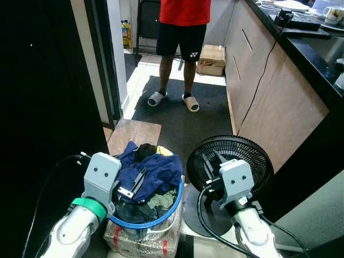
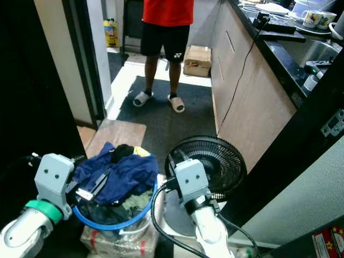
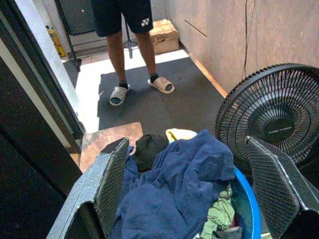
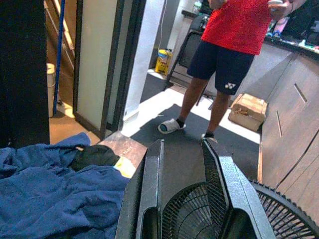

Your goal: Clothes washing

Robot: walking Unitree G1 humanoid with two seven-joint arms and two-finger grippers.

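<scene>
left gripper (image 3: 192, 194): fingers (image 3: 112, 184) spread wide, nothing held; the clothes pile sits in the gap between them
right gripper (image 4: 182, 194): fingers (image 4: 219, 184) close to each other with a narrow gap, nothing held; fan grille just beyond the tips
blue basin (image 1: 173, 206): round, blue rim, under and just past the left fingers; sits on a silver wrapped bundle (image 1: 141, 241)
blue garment (image 1: 156, 171): big crumpled navy cloth heaped on top of the basin, directly between the left fingers in the left wrist view
black item (image 3: 149, 146): small dark cloth at the far side of the pile, beyond the left fingertips
yellow cloth (image 3: 180, 133): pale bit poking out next to the black item
green cloth (image 3: 218, 214): tucked low in the basin beside the blue garment, near the right-hand finger of the left gripper
fan (image 1: 244, 156): black round grille, on the floor just beside the basin, behind the right gripper
person (image 1: 181, 32): red shirt, dark shorts, grey slippers, standing on the dark mat (image 1: 183, 118) well beyond both sets of fingers
cardboard box (image 1: 212, 59): on the floor near the person's feet, by the cabinets
table (image 1: 301, 43): dark top over wooden cabinet fronts, carries cups and a black device with a cable hanging down
wooden board (image 1: 134, 135): flat on the floor just past the basin
</scene>
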